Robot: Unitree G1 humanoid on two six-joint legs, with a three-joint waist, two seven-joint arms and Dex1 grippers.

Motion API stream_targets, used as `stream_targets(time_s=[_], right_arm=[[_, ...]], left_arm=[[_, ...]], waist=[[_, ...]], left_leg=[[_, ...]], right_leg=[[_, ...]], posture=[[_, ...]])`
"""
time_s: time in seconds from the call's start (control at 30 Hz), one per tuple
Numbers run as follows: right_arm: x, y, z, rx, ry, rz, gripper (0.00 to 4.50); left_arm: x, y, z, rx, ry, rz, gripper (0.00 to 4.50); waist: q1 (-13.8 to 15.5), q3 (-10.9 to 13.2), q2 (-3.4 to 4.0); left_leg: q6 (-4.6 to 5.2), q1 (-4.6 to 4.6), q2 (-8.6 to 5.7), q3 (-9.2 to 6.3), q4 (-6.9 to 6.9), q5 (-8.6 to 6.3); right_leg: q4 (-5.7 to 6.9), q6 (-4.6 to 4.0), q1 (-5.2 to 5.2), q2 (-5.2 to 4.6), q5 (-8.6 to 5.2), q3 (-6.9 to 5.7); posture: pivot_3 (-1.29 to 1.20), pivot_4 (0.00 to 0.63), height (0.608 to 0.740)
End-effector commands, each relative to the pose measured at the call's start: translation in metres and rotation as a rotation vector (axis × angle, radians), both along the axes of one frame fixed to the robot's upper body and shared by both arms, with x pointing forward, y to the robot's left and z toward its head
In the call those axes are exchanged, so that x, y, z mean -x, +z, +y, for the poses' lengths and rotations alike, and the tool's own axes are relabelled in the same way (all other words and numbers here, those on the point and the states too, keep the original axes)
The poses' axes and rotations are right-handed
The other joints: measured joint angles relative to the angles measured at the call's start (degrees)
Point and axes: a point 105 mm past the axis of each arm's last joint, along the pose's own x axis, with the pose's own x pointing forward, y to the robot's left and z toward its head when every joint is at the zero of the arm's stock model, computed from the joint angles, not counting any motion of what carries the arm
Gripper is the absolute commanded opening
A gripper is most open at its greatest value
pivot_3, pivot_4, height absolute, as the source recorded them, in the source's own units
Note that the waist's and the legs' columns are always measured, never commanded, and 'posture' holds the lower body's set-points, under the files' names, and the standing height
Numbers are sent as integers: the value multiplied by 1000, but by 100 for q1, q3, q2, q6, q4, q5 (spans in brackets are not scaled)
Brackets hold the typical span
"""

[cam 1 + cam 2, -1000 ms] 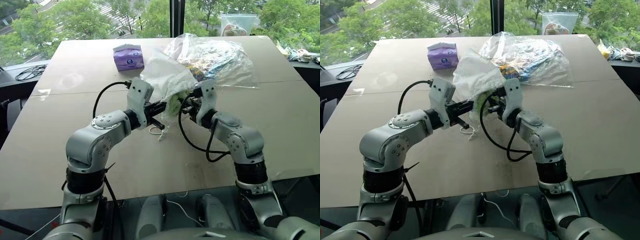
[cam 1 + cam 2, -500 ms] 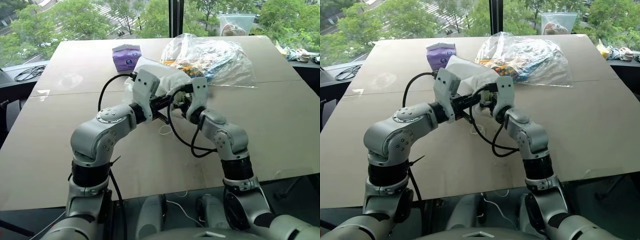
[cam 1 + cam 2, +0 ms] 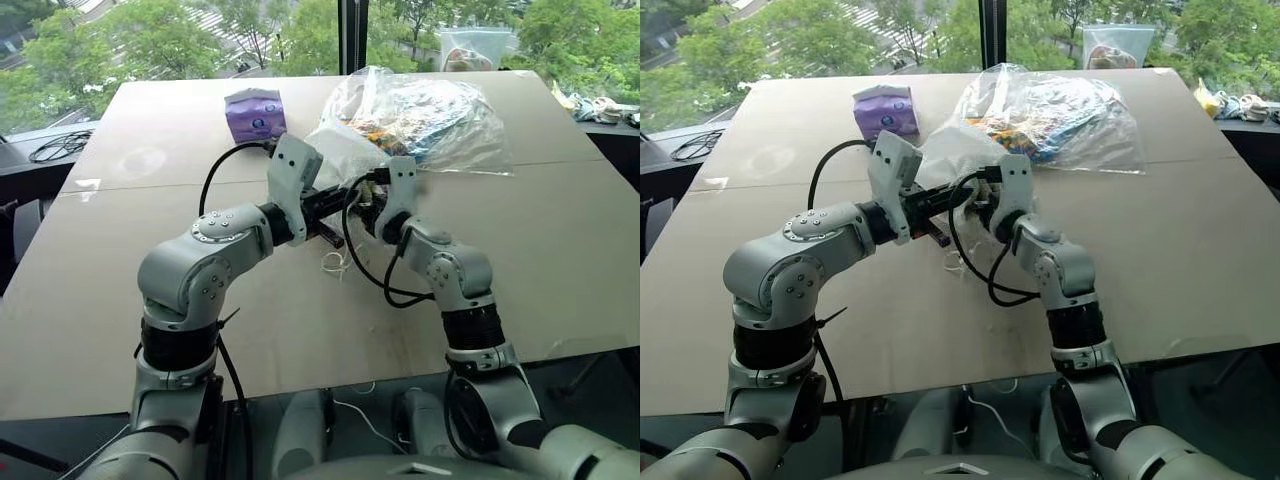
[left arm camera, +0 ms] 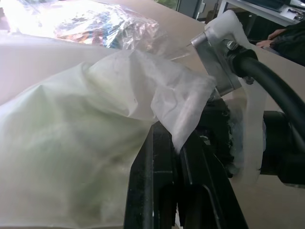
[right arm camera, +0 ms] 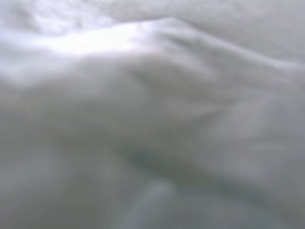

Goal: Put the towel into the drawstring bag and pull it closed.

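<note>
1. Two pincers of mine meet over the middle of the table (image 3: 120, 300), and the thin white drawstring bag (image 3: 345, 150) hangs between them, lifted off the tabletop.
2. My left pincer (image 4: 178, 157) is pinched tight on a fold of the bag's cloth.
3. My right pincer (image 3: 368, 200) is pushed in at the bag's mouth. I cannot tell how wide its fingers stand, because the cloth covers them.
4. The towel (image 4: 71, 157) seems to be inside the bag: a soft pale green shows through the thin cloth in my left wrist view.
5. I think the step now is to leave the towel inside and get my right pincer out.
6. To do it well, I should keep the left pinch firm and slide the right pincer out slowly, so the towel does not come along.
7. Then I need the white cords (image 3: 335, 263), which dangle just under the bag, near the table.
8. The big clear bag of colourful things (image 3: 430, 110) lies just behind the drawstring bag, so I should not push forward.
9. A purple packet (image 3: 255, 113) sits behind to my left, near but apart.
10. The open room is on my side of the table, so pulling back is safest.
</note>
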Motion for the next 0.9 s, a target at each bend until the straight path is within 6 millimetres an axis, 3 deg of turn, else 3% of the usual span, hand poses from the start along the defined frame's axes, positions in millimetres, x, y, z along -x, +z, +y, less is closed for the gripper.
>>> stream_targets(time_s=[0.03,0.1,0.13,0.3,0.5,0.67,0.83,0.9], right_arm=[[4,24,6,-43,22,-80,3506],[3,24,1,-19,5,-97,4397],[5,24,1,-6,23,-106,4462],[36,26,-1,23,229,-123,4462],[83,38,-18,10,448,-176,4462],[94,63,-40,-125,471,-268,4462],[107,95,-48,-404,533,-302,4462],[99,98,-53,-440,462,-313,4462]], left_arm=[[1,10,1,13,-1,-45,0],[-2,10,3,11,19,-47,0],[-5,10,6,13,39,-47,0],[-20,11,17,15,129,-55,0],[-28,10,23,14,170,-59,0],[-31,11,24,21,181,-62,0],[-32,10,20,23,169,-65,0],[-33,10,19,23,165,-68,0]], waist=[[-4,0,0],[-5,0,1],[-4,0,1],[13,1,1],[13,1,1],[18,2,0],[19,2,-1],[13,3,-1]], left_leg=[[0,0,0,1,0,0],[0,0,0,0,0,0],[0,0,0,0,0,0],[0,0,-1,0,0,0],[0,0,0,-2,0,0],[0,0,0,-4,1,0],[0,0,0,-4,1,0],[1,0,0,-3,1,0]], right_leg=[[-1,0,0,0,0,3],[0,0,-1,0,0,2],[0,0,-1,0,0,1],[-2,0,0,-1,0,1],[-2,0,0,-1,0,1],[-2,0,0,-1,-1,0],[-3,0,1,-1,0,0],[-2,0,1,0,0,0]], posture=[[0,150,740],[0,150,740],[0,150,740],[0,150,740],[0,150,740],[0,150,740],[0,150,740],[0,150,740]])
